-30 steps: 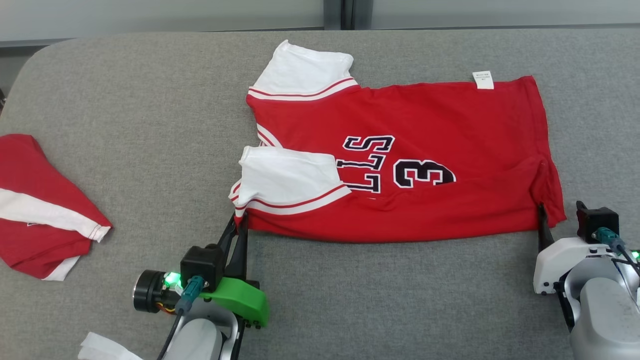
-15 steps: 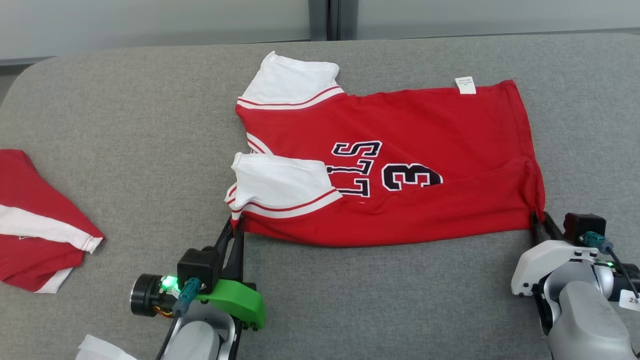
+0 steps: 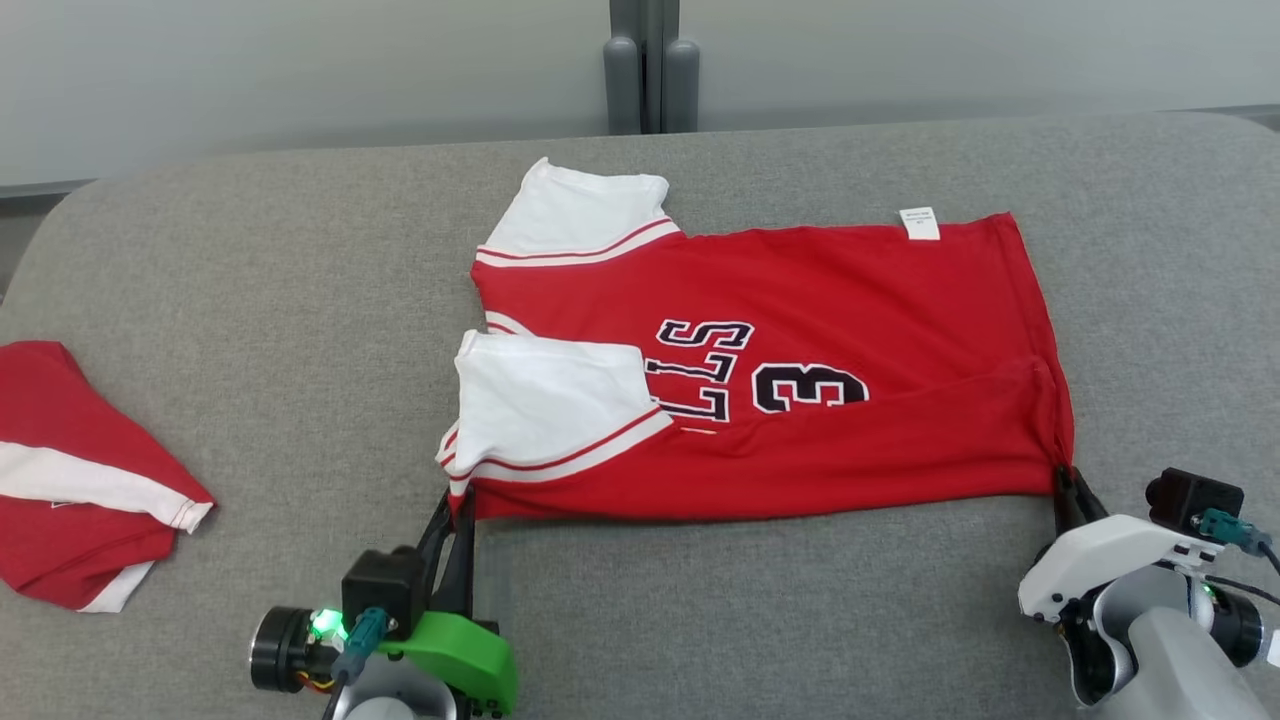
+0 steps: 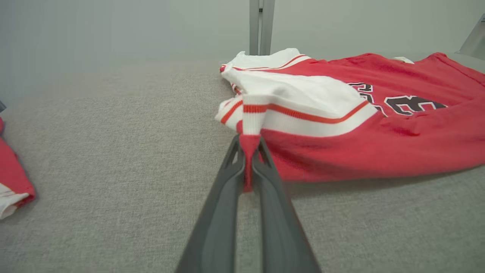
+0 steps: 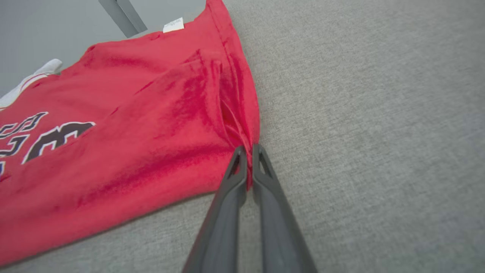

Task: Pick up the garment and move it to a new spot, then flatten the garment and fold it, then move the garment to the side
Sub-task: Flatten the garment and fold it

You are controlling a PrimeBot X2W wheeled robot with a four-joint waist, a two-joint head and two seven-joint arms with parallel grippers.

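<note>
Your left gripper (image 3: 460,497) has its fingers (image 4: 223,197) pressed together on the white-sleeved corner of the jersey (image 3: 850,300), with red cloth pinched between them. Your right gripper (image 3: 1066,480) pinches the hem corner, fingers (image 5: 223,212) closed tight on the fabric. The jersey lies mid-frame on the grey counter (image 3: 250,300), its long axis running left to right across the head view, sleeves at the left, hem at the right. Another red garment (image 3: 70,480) sits at the left edge.
</note>
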